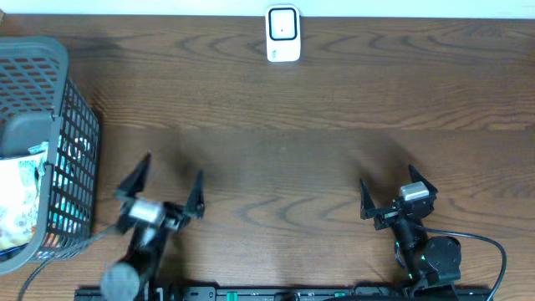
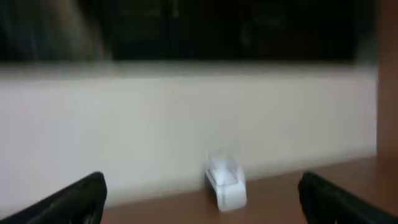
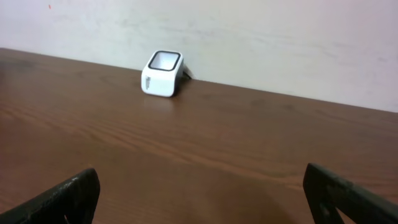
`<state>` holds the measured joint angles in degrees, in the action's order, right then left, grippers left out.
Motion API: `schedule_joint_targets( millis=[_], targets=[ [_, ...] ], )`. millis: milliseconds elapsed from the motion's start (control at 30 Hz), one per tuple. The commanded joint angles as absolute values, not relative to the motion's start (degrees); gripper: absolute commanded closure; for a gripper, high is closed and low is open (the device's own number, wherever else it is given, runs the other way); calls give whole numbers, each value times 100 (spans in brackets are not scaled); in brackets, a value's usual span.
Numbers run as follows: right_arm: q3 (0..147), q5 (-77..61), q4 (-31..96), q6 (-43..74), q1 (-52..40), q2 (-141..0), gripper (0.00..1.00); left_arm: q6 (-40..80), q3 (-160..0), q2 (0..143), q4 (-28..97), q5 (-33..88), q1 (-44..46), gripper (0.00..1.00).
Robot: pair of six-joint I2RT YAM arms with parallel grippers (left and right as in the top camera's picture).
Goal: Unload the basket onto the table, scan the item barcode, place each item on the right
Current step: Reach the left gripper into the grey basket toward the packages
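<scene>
The left gripper (image 1: 173, 170) and right gripper (image 1: 387, 180) are gaping empty, the packet (image 1: 18, 196) in the basket (image 1: 60, 125) looking light, crinkly, best pinched at an edge

The desk (image 1: 276, 109) had a dark wood-grain surface. A grey mesh basket (image 1: 73, 167) stood at its left edge. A pale wall (image 3: 280, 37) ran behind.

The view is blurred throughout. The left gripper (image 2: 200, 198) is spread wide, its two dark fingers (image 2: 68, 202) poking in at 8 o'clock and 4 o'clock. At 6 o'clock a white scanner (image 2: 225, 183) sits on the brown table (image 2: 280, 199), close against a pale wall (image 2: 186, 118). A dark band (image 2: 217, 31) runs across the top, from 10 to 2 o'clock.
</scene>
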<state>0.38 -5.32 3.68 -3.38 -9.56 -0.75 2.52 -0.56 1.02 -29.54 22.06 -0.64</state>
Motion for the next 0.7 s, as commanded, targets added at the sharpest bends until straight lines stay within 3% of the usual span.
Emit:
schedule_joint_targets(
  millis=[0,200,267,367,433,567,667],
  targets=[
    [32,-502,388,-285,-996,-64,1,854,-412,102,-3566,1745,-51,2],
    [32,-502,390,-285,-996,-64,1,801,-2097,998,-3459,1339,-58,2],
    [32,-502,388,-285,-996,-64,1,825,-3511,1907,-1970,1343,-58,2],
    [32,-502,388,-285,-996,-64,1,554,-5931,3573,1500,1481,-56,2],
    [32,-502,388,-285,-996,-64,1,473,-6836,4359,2659,1511,-58,2],
    [32,-502,388,-285,-996,-64,1,281,-7835,5496,3068,1286,-58,2],
    [32,-502,388,-285,-996,-64,1,537,-9080,6429,3752,-134,-213,2]
  ],
)
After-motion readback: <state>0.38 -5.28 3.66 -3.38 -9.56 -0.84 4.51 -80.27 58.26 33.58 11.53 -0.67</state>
